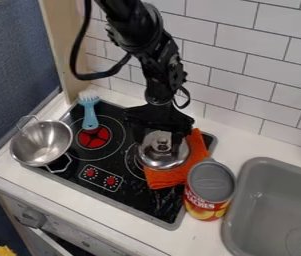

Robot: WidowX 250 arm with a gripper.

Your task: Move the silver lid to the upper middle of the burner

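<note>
From above, 1 fairly near camera slants down across the stove toward tiles.

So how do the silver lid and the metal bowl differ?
The silver lid domes upward, while the metal bowl opens upward. The lid has a knob on top; the bowl has loop handles at its sides. Both are round, shiny metal.

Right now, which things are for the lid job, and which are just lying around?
For the job:
- round silver lid
- black stove burner
- black two-finger gripper

Just lying about:
- light blue brush
- shiny metal bowl
- orange cloth
- red-labelled round can
</note>
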